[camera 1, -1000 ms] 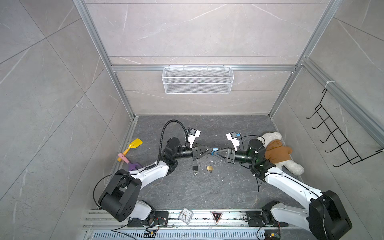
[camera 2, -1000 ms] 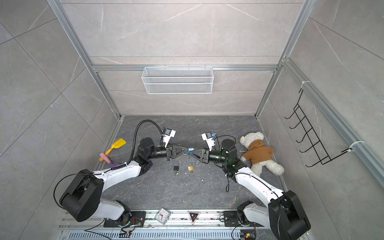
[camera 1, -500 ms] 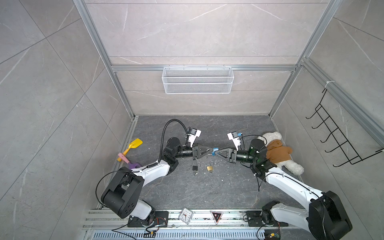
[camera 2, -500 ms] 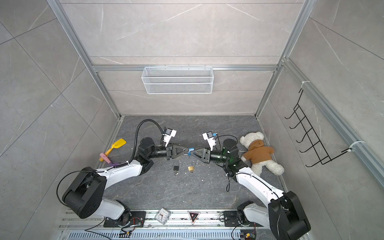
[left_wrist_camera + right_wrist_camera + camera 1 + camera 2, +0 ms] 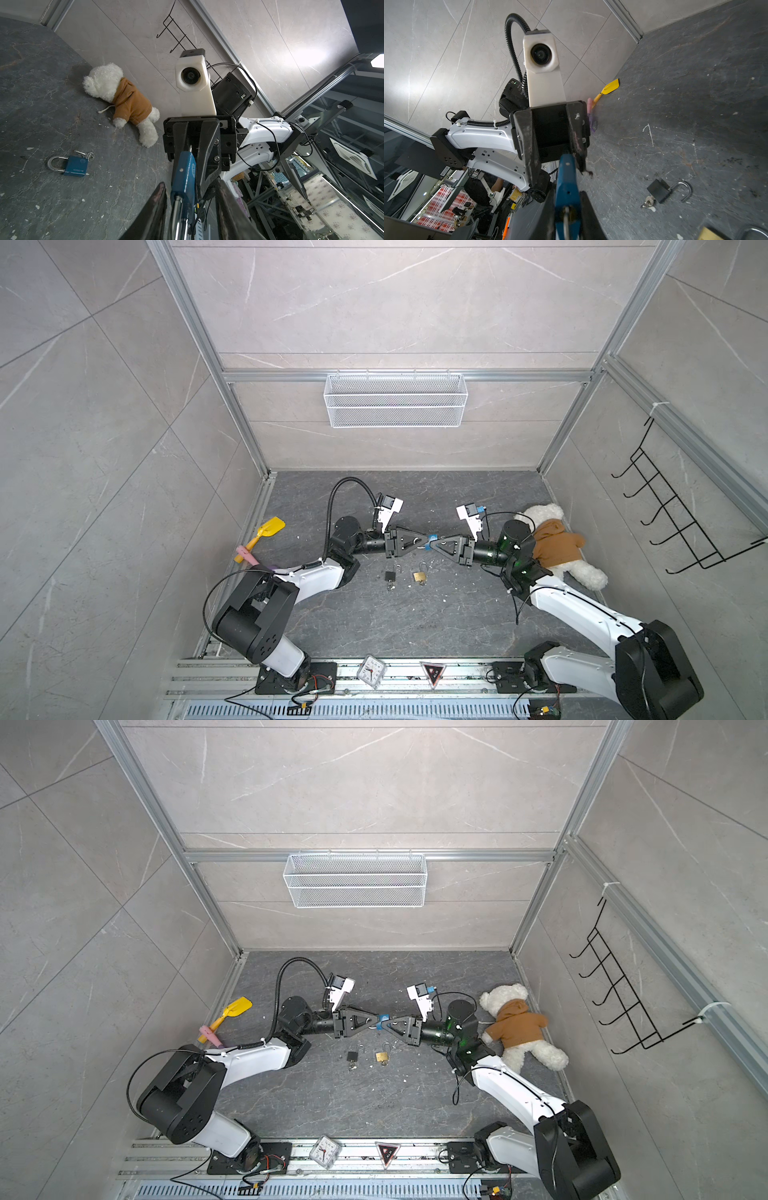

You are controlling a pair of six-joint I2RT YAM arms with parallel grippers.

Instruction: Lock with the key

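A blue padlock [image 5: 431, 537], with a flat rectangular body and a rounded steel shackle, is held clear of the dark, veined stone table [image 5: 374, 626] at mid-scene, where the two arms' tips meet. Its body is clamped by the right gripper [image 5: 190, 178], whose black wedge-shaped fingers are pressed against its flat faces. The left gripper [image 5: 559, 172] is seen partly spread, with the shackle end lying between its fingers; whether either finger touches it cannot be told. At the lock's brass keyhole end, what appears to be a silver key [image 5: 566, 218] is seen.

On the table just below, a dark padlock [image 5: 390, 576] with small keys at its base and a brass padlock [image 5: 419, 576] are laid side by side, apart. A white plush bear [image 5: 552, 543] in a brown hooded top is sprawled near the right arm.
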